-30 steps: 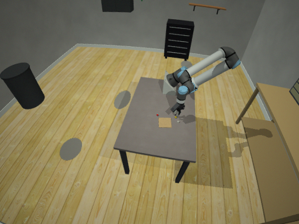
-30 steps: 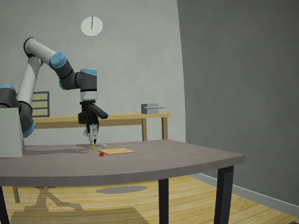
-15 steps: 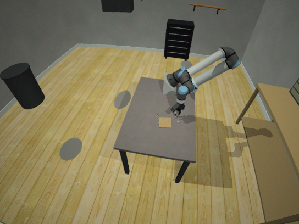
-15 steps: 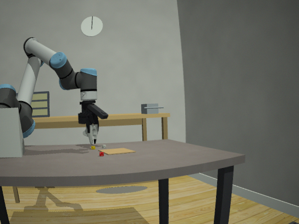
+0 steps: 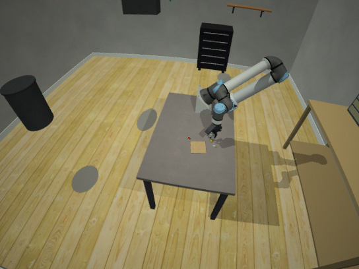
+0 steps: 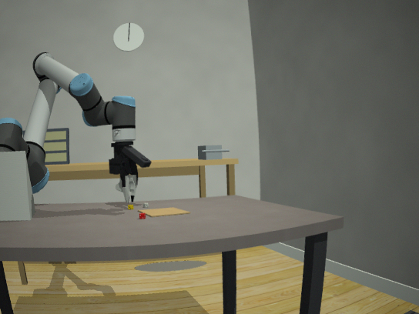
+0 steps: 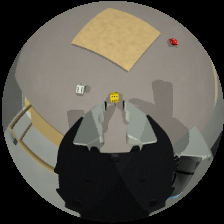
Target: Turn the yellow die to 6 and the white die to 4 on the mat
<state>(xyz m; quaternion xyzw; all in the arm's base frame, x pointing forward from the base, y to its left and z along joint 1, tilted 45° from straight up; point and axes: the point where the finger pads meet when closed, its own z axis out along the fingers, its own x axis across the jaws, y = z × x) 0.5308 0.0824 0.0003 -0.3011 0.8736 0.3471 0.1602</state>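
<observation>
The yellow die [image 5: 211, 141] [image 6: 131, 207] [image 7: 114, 97] is sitting on the table [image 5: 178, 165] [image 6: 231, 227] [image 7: 45, 65], off the mat [image 5: 198, 147] [image 6: 165, 212] [image 7: 116, 37], just beyond the fingertips in the wrist view. The pips on its top are showing too small to count surely. The claw [image 5: 211, 138] [image 6: 130, 200] [image 7: 114, 101] is pointing down close over it, its fingers standing a little apart and grasping nothing. The gap between the tips is lining up with the die in the wrist view.

Near the yellow die, the white die [image 5: 214, 146] [image 6: 145, 205] [image 7: 80, 89] is also resting on the table, off the mat. The red die [image 5: 189, 138] [image 6: 142, 216] [image 7: 173, 42] is lying off the mat too, near one corner and well apart from the white die.

Above the claw, the last joint of the arm [image 5: 251, 74] [image 6: 58, 69] is hanging upright over the table. In the exterior view, the lower length is rising steeply from the pale base block [image 6: 11, 192], leaning slightly, to a high elbow. From there the forearm is sloping down to the bent wrist joints, which are carrying the claw.
</observation>
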